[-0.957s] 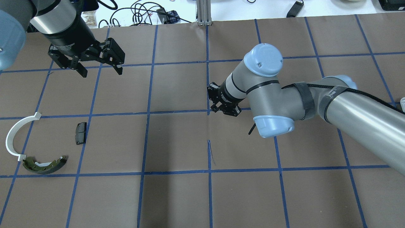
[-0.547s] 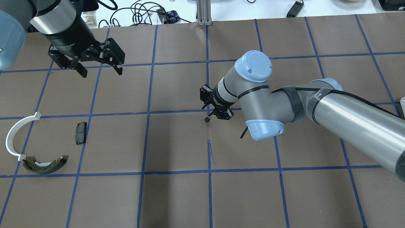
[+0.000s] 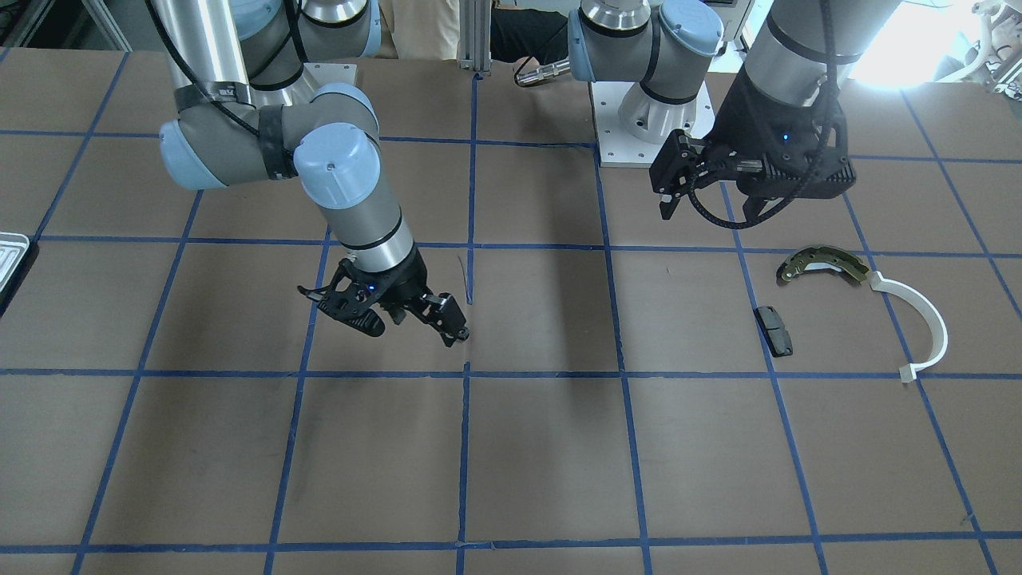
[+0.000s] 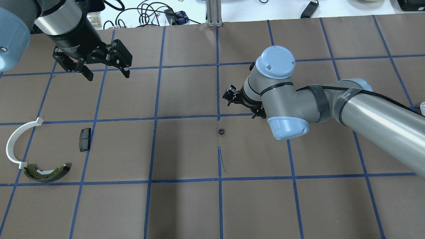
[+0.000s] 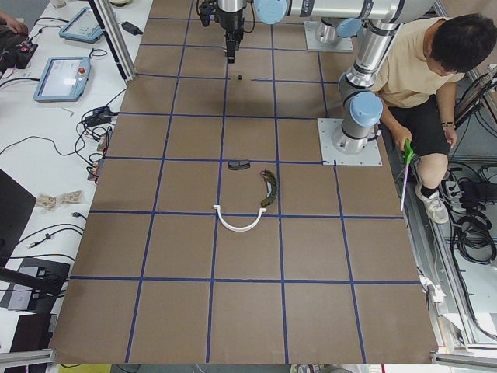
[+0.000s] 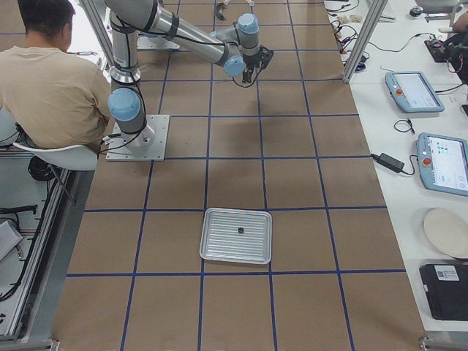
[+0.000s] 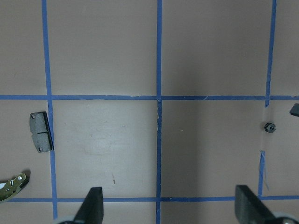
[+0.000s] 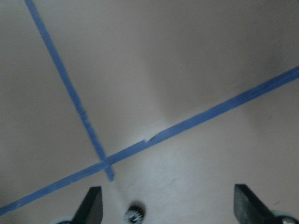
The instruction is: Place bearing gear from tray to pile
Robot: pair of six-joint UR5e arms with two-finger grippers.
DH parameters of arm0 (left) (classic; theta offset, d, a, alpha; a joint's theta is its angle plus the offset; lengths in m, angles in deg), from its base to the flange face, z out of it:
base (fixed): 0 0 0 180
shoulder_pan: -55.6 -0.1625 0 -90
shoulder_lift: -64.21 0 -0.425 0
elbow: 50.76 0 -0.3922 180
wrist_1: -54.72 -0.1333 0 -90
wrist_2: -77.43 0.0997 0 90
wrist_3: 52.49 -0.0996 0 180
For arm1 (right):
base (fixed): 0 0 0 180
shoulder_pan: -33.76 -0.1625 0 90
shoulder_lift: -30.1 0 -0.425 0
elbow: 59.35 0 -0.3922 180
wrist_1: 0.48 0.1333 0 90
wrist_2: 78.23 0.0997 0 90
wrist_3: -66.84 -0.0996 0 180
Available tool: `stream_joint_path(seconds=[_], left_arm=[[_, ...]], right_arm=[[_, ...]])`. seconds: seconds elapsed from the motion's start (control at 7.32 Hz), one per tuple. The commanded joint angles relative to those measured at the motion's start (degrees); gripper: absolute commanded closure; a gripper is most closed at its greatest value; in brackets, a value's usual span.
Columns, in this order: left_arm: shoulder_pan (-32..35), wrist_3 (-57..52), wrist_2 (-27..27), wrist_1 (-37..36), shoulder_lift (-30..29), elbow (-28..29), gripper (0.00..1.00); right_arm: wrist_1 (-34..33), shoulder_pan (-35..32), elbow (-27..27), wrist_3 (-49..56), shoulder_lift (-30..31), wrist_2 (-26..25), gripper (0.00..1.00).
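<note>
Brown paper table (image 4: 186, 205), gridded in blue tape. Holdings by size:

1. Tray (image 6: 236, 235): silvery and ribbed, well apart from both grippers, at the right arm's end of the table. One small dark part (image 6: 240, 231) lies in it, too small to identify.
2. Left gripper (image 4: 108, 77): jaws spread wide, nothing held, hovering.
3. Right gripper (image 4: 241, 108): jaws likewise apart and empty, raised off the paper.
4. Pile: near the left gripper, well apart from the right. It holds a white arc (image 4: 15, 142), a brake shoe (image 4: 46, 173) just beside the arc's end, and a black pad (image 4: 84, 139) apart from both.
5. Bearing gear (image 4: 220, 131): flat on bare paper just beside the right gripper and well apart from the pile.

Handling (judged): the gear is probably rigid, light and toothed.
- It is unlikely to deform.
- It could easily skid or tip if clipped by one finger first.
- The best hold is across the toothed rim, from straight above, with the jaws centred and closing almost fully.

Views:
- The right wrist camera resolves the gear's teeth, low between the fingers.
- The overhead shows the gear as a mere dark dot.
- The front-facing view does not show the gear clearly, as the right gripper stands before that spot, and it catches only a corner of the tray.
- The exterior right view shows the tray whole.
- The left wrist camera frames the gear and the pad together.
</note>
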Motion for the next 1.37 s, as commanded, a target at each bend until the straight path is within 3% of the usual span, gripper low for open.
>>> stream_joint_path(seconds=[0.0, 0.27, 0.55, 0.82, 0.96, 1.23], left_arm=[[2.8, 0.3, -0.9, -0.3, -3.9, -0.9, 0.00], [13.5, 9.1, -0.7, -9.2, -9.9, -4.0, 0.00], [20.3, 18.3, -0.9, -21.0, -16.2, -7.7, 0.00], [25.0, 22.8, -0.4, -32.1, -22.0, -9.5, 0.00], [26.1, 24.5, -0.4, -32.4, -23.5, -10.1, 0.00], [27.6, 31.3, 0.0, -35.5, -26.7, -10.4, 0.00]], right_arm=[[15.1, 12.1, 0.1, 25.3, 9.2, -5.7, 0.00], [20.0, 29.4, 0.1, 47.1, 13.5, -6.5, 0.00], [19.2, 44.5, 1.7, 72.6, 12.5, -9.8, 0.00], [18.0, 53.5, 7.3, 87.4, 5.0, -9.6, 0.04], [17.0, 57.0, 11.6, 94.3, -0.2, -8.8, 0.04], [16.4, 61.4, 15.1, 102.7, -4.9, -8.8, 0.09]])
